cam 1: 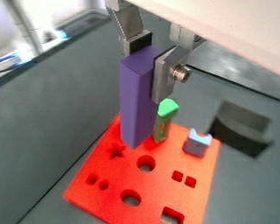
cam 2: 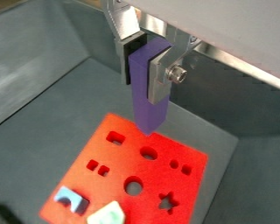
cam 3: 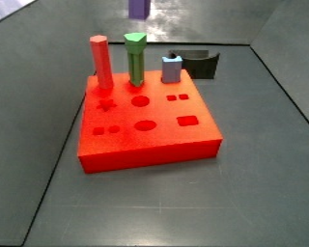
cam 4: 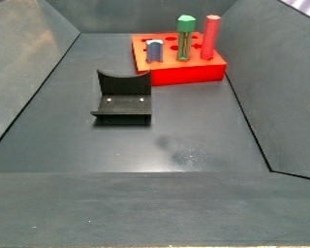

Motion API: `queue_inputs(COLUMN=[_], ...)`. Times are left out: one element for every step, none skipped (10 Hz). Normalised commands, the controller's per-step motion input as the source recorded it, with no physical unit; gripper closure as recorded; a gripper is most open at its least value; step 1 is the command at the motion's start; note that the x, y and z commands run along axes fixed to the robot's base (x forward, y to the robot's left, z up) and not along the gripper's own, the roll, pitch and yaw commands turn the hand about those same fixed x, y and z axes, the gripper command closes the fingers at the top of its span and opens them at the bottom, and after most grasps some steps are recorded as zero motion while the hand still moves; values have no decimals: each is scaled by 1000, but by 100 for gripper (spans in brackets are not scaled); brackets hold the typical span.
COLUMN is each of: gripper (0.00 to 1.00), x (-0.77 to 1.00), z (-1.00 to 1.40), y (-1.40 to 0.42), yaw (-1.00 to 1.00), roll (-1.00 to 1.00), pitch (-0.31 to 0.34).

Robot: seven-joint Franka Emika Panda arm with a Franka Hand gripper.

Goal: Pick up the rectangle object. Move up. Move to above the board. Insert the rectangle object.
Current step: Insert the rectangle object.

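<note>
The gripper [cam 1: 152,54] is closed on the rectangle object [cam 1: 136,96], which is held upright at its upper part, high above the board [cam 2: 119,144]. Its lower end hangs free, well clear of the board top. A miss could be caused by a small twist of the peg against the rectangular hole [cam 3: 188,121], so that an edge is caught on the rim. During lowering, the green peg [cam 1: 164,120] and the light-blue peg [cam 1: 198,141] could be touched, since they stand just beside the path. Farther back the red peg [cam 3: 100,60] stands near the board edge. The fixture [cam 4: 121,98] is close to a corner of the board
</note>
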Motion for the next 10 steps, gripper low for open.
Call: queue_inputs(gripper=[100,100,100,100,100,100,100,100,100,100], x=[131,149,240,534,551,429,126,0,0,0], z=[-554,-566,-623,-591,-494,-397,-280,-237,-226,-197], y=[0,0,-3,-66,-94,-91,-23,0,0,0], yaw=[-940,-926,-846,-563,-540,-643,-900,-1000,-1000,-1000], roll=[246,256,271,249,204,159,80,40,21,0], pitch=[-44,-44,-54,-39,-26,-24,-27,-43,-39,-43])
